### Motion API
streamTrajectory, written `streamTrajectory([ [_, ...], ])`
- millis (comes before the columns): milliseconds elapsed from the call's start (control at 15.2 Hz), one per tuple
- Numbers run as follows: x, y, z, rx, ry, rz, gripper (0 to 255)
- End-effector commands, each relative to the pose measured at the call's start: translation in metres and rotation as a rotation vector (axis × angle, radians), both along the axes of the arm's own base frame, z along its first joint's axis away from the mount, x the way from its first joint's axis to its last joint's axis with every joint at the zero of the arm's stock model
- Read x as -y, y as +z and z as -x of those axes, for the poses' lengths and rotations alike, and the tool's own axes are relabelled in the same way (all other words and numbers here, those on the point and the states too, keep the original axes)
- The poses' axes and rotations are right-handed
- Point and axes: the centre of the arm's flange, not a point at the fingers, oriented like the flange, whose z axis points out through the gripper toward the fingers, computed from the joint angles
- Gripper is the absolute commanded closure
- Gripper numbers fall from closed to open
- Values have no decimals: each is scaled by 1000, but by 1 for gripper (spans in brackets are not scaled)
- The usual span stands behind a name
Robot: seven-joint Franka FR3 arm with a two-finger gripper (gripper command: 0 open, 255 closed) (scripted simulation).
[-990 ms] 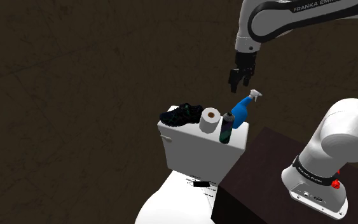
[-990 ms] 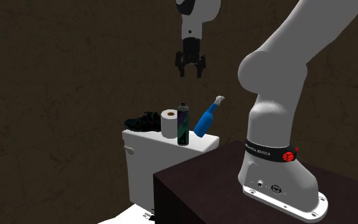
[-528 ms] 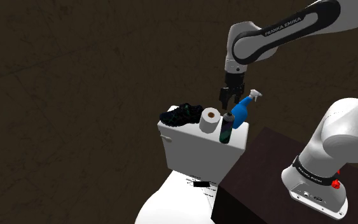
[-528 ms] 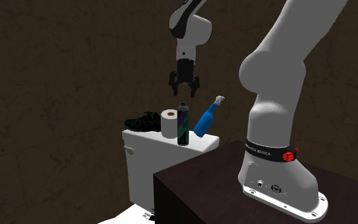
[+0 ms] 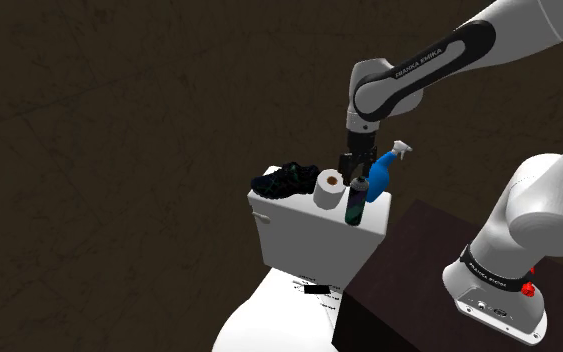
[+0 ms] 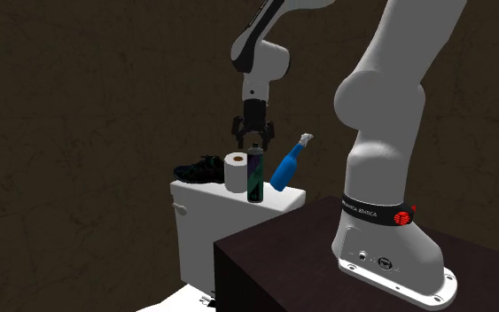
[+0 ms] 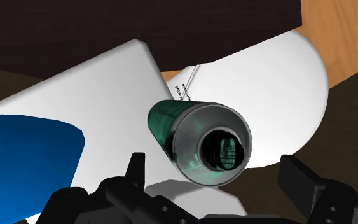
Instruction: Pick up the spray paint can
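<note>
Since the can is tall and narrow, tipping is the main worry.

Shoulder view: spray paint can (image 5: 353, 204), dark with green, stands upright on the white toilet tank (image 5: 307, 238), near the tank's front edge. Paper roll (image 5: 331, 188) just beside it on one side, blue spray bottle (image 5: 378, 176) close behind on the other. Gripper (image 5: 355, 180) hangs directly over the can's top. Risk: a finger clips the bottle on the way down.

Second exterior view: gripper (image 6: 253, 143) has its jaws apart, tips about level with the cap of the can (image 6: 255, 174). Roll (image 6: 236, 172) and bottle (image 6: 284, 168) flank the can closely. Contact cannot be told.

Wrist view: can (image 7: 199, 141) seen end-on between the spread fingers (image 7: 135, 173), neither one touching. It sits nearer the finger on the bottle (image 7: 25, 147) side. Judgement: closing now would let that finger push first and rock the can, and a grip only on the cap may slip. Descend further before closing.
</note>
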Motion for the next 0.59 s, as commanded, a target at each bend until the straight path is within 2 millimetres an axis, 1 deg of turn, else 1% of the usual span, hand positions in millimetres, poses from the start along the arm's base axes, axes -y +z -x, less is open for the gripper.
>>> streamTrajectory([
  [0,1,-14,1,1,0,0,0],
  [132,1,-14,1,1,0,0,0],
  [198,1,-14,1,1,0,0,255],
  [528,1,-13,1,1,0,0,255],
])
